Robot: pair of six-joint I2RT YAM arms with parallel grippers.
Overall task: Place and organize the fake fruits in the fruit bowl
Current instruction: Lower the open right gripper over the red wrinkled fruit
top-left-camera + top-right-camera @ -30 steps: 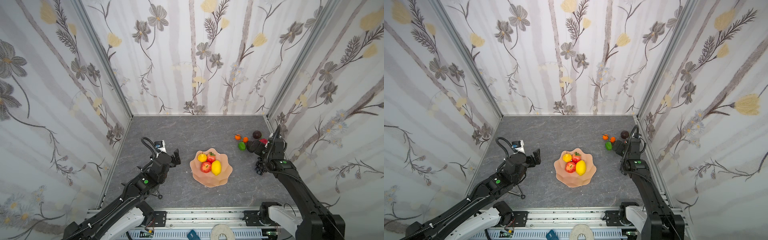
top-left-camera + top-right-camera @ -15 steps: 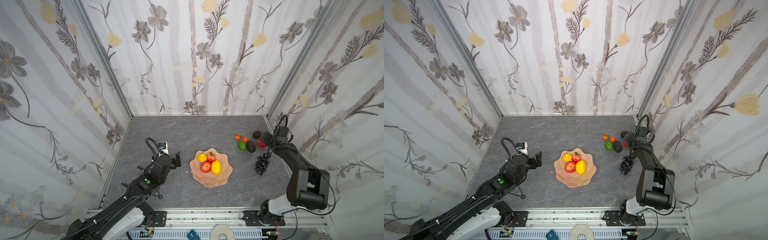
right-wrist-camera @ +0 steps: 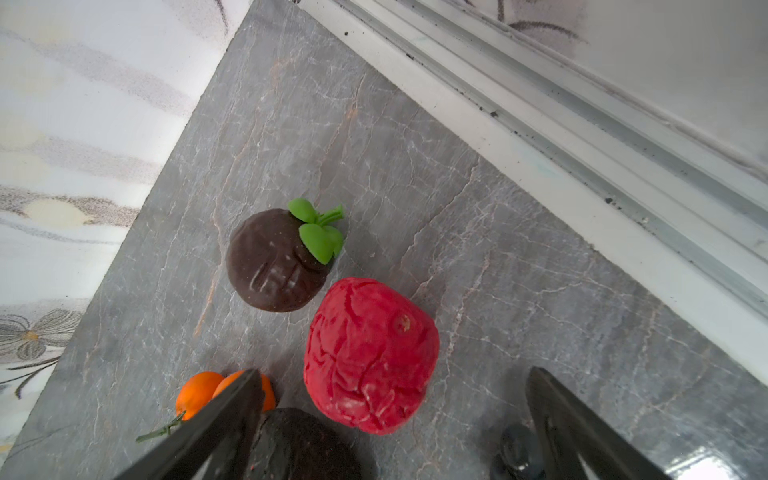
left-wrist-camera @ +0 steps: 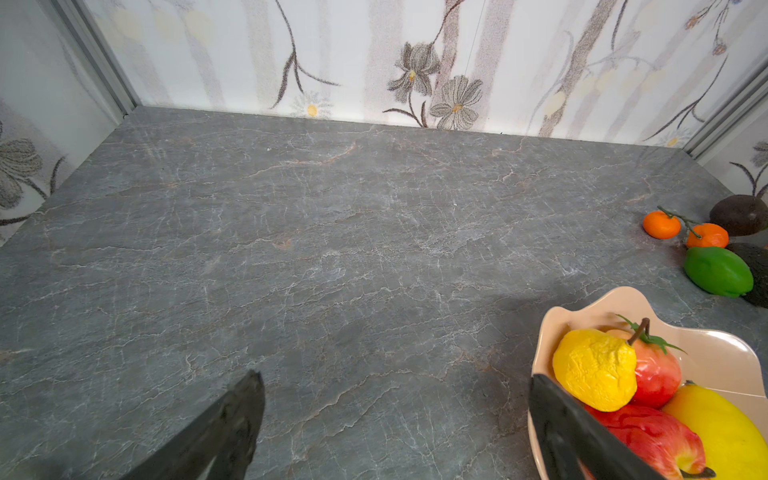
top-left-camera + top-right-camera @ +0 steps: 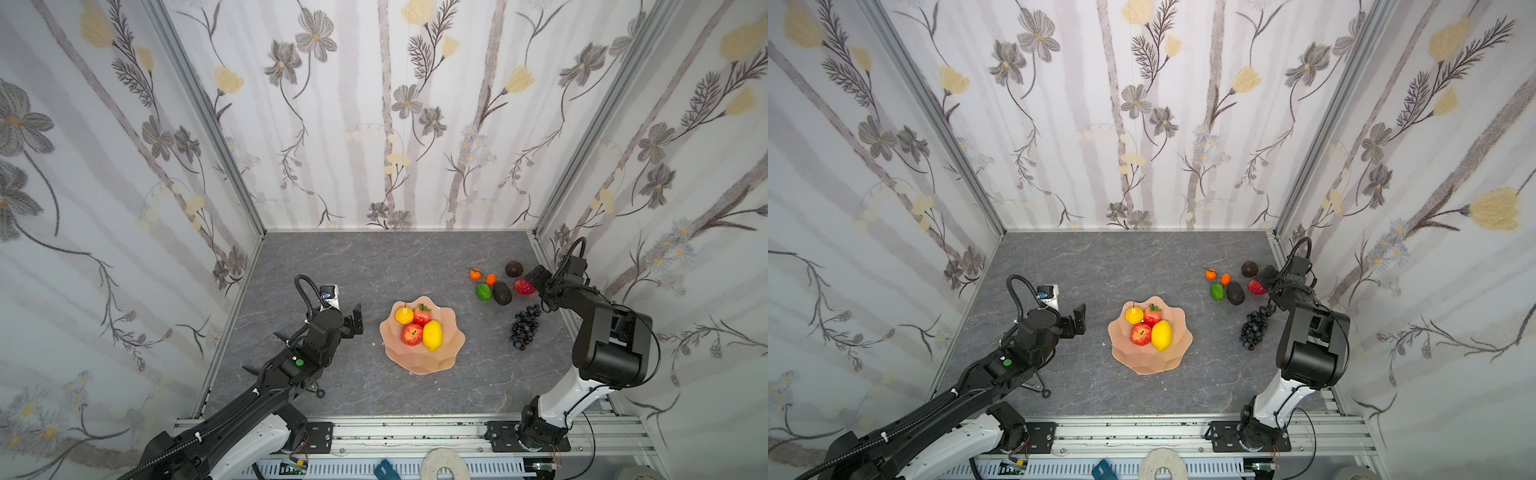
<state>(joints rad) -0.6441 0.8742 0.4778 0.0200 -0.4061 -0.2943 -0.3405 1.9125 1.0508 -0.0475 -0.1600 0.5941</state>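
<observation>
Fake fruits are split between bowl and table. Four sit packed together inside the wide, shallow, pale peach-pink fruit bowl with a wavy rim (image 5: pixel 415 360), which stands on the grey marbled table (image 5: pixel 374 266). They are a yellow plastic pear (image 5: pixel 404 315), a red fruit with a green leafy cap (image 5: pixel 422 316), a glossy red apple (image 5: pixel 411 334) and a yellow lemon (image 5: pixel 432 335).

The rest lie on the table to the right of the bowl and farther back. There are two tiny oranges (image 5: pixel 475 274), a green lime (image 5: pixel 483 291) just beside a dark avocado (image 5: pixel 502 293), a round dark-brown fruit with green leaves (image 3: pixel 274 266) and a crumpled red fruit (image 3: pixel 370 353). A black-purple grape bunch (image 5: pixel 524 328) lies right of the bowl, nearer the front than that cluster.

The left pincer (image 5: pixel 356 319) is spread and empty, just left of the bowl. The right pincer (image 3: pixel 392 376) is spread wide near the crumpled red fruit, which sits beyond its fingertips without visible contact.
</observation>
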